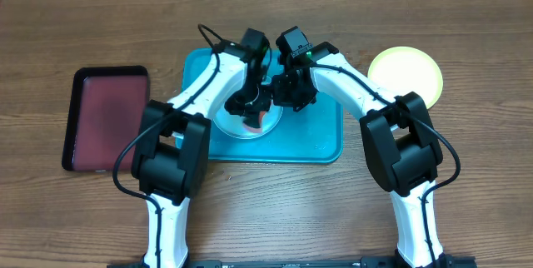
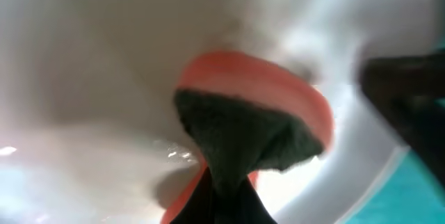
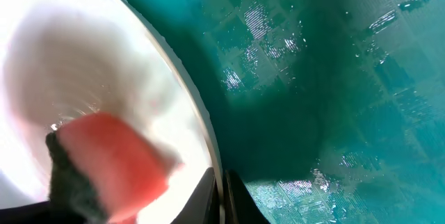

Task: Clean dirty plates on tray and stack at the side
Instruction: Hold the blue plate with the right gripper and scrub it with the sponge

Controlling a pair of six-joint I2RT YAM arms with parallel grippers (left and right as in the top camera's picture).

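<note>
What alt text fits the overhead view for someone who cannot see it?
Over a pale plate on the teal tray, the left gripper presses an orange sponge down while the right gripper pinches the plate's rim. A yellow-green plate lies on the table right of the tray, and a dark-red tray lies to the left.

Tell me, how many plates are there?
2: a pale plate on the teal tray, a yellow-green plate on the table beside it. More may be hidden.

Left arm (image 1: 204, 89) and right arm (image 1: 350, 81) close together over tray (image 1: 325, 139); free tabletop (image 1: 466, 176) beyond.
</note>
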